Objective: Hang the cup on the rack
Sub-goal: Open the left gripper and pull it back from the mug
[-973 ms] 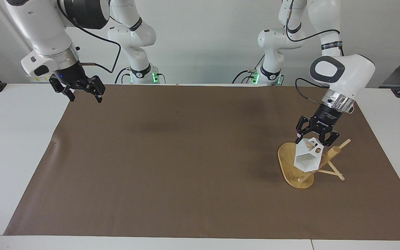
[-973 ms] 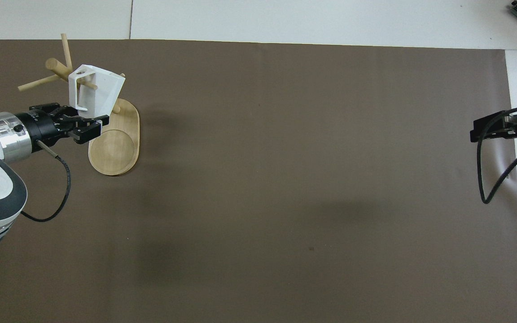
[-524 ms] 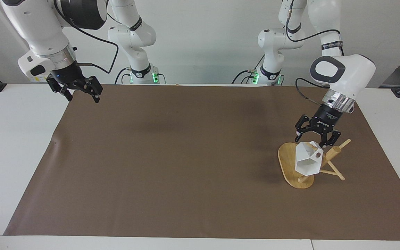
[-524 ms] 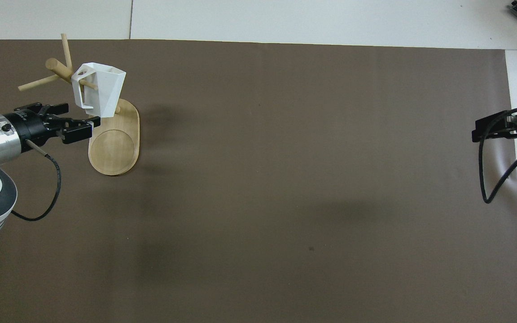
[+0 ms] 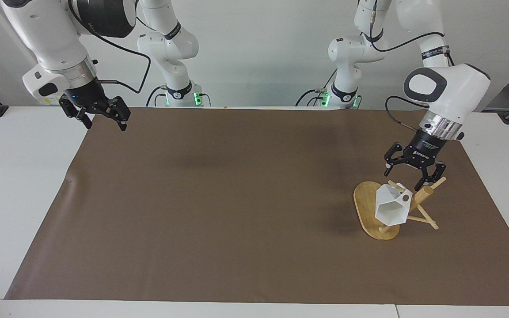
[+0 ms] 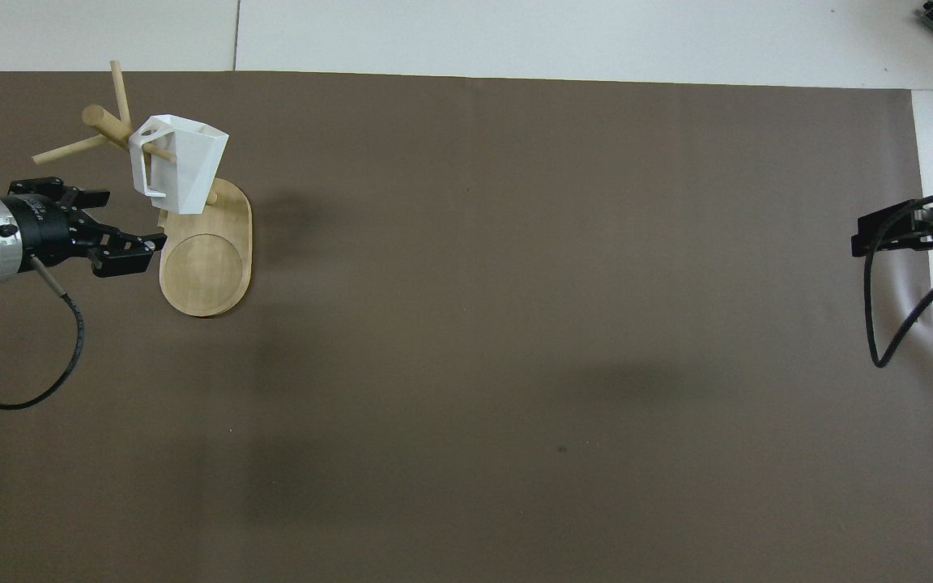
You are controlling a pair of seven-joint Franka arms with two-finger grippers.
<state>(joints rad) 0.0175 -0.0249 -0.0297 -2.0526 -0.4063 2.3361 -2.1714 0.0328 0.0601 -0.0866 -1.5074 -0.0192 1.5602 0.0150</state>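
The white faceted cup hangs tilted by its handle on a thin peg of the bamboo rack, free of any gripper. The rack stands on its oval base toward the left arm's end of the table. My left gripper is open and holds nothing. It hovers beside the rack's post, a short gap clear of the cup's handle. My right gripper waits open and holding nothing over the mat's corner at the right arm's end.
A brown mat covers most of the white table. The rack's pegs stick out sideways and upward from its post. A black cable hangs from the right wrist.
The left gripper opened and let go of the cup, then drew back and up from it. The cup settled a little lower on the peg. The right gripper stayed still.
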